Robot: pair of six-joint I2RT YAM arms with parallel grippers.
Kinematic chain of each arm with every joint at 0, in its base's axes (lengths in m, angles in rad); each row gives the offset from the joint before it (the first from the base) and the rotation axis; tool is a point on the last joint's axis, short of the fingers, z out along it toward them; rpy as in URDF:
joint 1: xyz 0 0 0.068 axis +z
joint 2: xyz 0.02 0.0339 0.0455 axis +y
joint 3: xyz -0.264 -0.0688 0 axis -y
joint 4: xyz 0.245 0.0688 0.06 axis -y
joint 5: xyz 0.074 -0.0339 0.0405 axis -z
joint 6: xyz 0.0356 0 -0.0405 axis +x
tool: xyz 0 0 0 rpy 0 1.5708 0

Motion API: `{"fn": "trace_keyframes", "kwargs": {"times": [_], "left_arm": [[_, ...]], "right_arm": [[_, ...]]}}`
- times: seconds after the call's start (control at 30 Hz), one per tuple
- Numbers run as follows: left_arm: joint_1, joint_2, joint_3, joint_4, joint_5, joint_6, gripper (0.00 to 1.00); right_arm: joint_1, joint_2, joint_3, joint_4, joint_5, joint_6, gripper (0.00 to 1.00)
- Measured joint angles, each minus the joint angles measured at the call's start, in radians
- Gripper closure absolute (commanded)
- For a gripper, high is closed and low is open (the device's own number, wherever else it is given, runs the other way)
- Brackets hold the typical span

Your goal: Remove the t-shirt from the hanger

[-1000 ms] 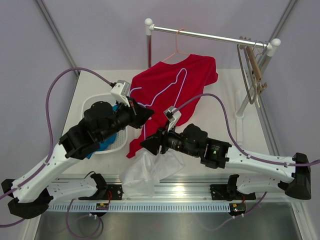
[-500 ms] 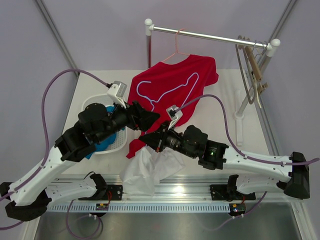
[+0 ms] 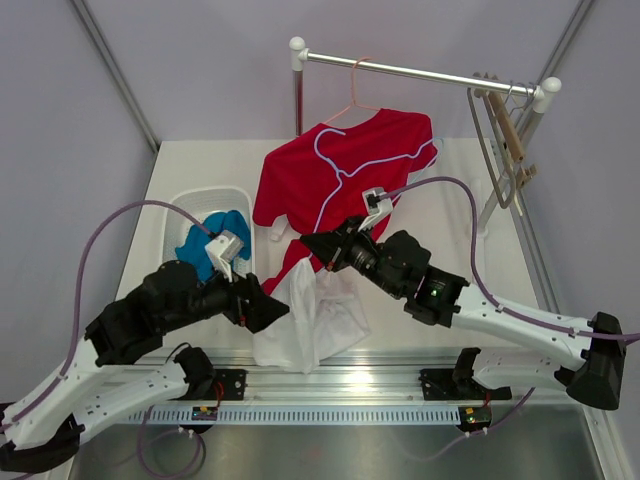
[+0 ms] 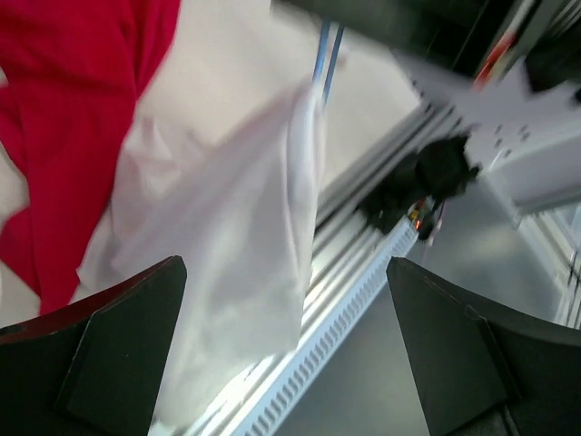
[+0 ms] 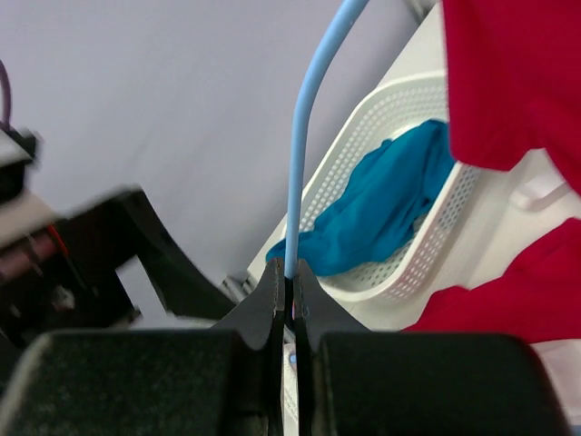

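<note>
Pulling the hanger [image 5: 300, 136] steadily toward 12 o'clock, clear of the cloth, looks best, since the right pincer [image 5: 290, 277] is clamped on its wire. The red t-shirt [image 3: 290, 185] hangs from the rack toward 12 o'clock, hanger against it. Since the earlier frame, the left pincer [image 3: 272, 310] has spread apart and retreated toward 7 o'clock.
</note>
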Motion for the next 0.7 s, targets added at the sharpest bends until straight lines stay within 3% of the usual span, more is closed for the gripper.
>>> {"fn": "trace_keyframes", "kwargs": {"times": [0.17,0.37,0.53,0.7], "left_arm": [[0.000,0.022,-0.099,-0.065,0.084,-0.010,0.02],[0.000,0.090,-0.148,-0.055,0.082,-0.011,0.05],[0.000,0.131,-0.184,0.016,0.084,-0.020,0.19],[0.000,0.161,-0.185,0.067,0.106,-0.023,0.15]], "right_arm": [[-0.045,-0.006,0.011,-0.002,-0.008,0.000,1.00],[-0.049,-0.013,0.023,-0.003,-0.027,0.000,1.00],[-0.050,-0.025,0.023,-0.003,-0.044,0.005,1.00],[-0.050,-0.027,0.023,-0.003,-0.045,0.011,1.00]]}}
